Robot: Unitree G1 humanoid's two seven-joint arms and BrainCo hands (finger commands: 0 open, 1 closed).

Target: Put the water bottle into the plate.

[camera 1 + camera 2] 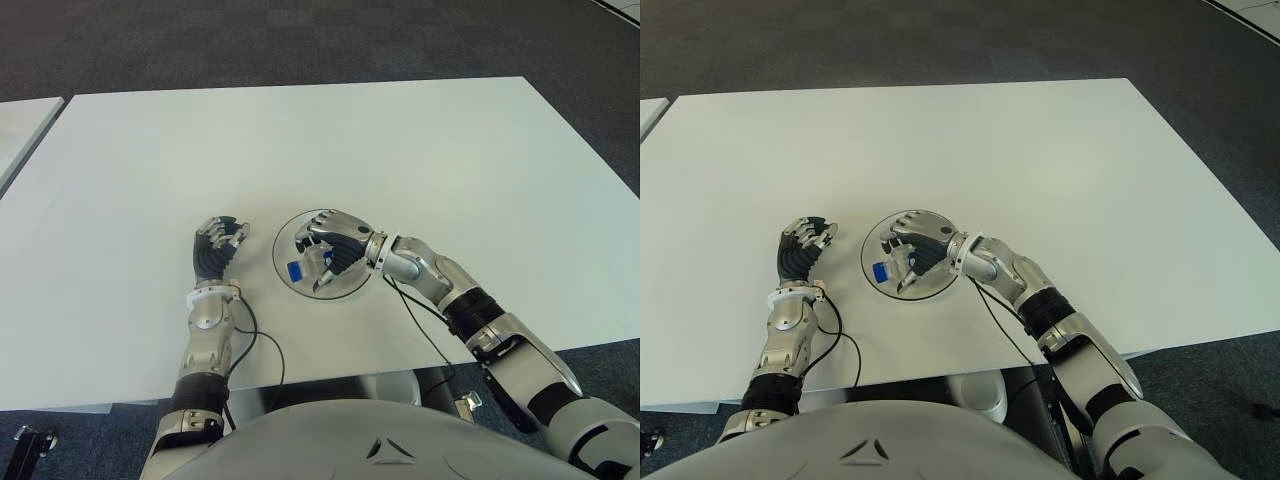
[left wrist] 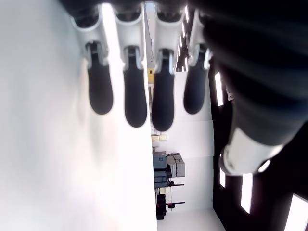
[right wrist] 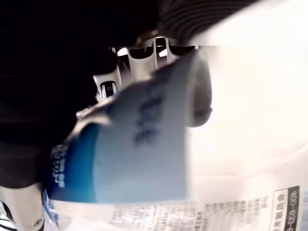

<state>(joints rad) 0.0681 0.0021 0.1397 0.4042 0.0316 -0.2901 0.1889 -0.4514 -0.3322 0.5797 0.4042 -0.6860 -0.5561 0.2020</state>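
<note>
Table: one white table (image 1: 420, 160), seen from above, on a dark carpeted floor (image 1: 300, 40).
Plate: one round plate (image 1: 284, 237), set near the table's front edge, between the two hands.
Water bottle: one water bottle (image 1: 300, 268) with a blue label, lying over the plate and gripped by the right hand; the right wrist view shows its blue-and-white label (image 3: 139, 154) close against the palm.
Right hand: one right hand (image 1: 328, 250), reaching in from the right, its fingers curled around the bottle directly above the plate.
Left hand: one left hand (image 1: 218, 246), just left of the plate, idle and holding nothing.
Left-hand fingers: four dark-tipped fingers (image 2: 135, 98) show in the left wrist view, curled side by side and relaxed, with the thumb apart from them.
Arms: two silver-and-black arms, one per side, each with a thin black cable trailing over the table's front edge.
</note>
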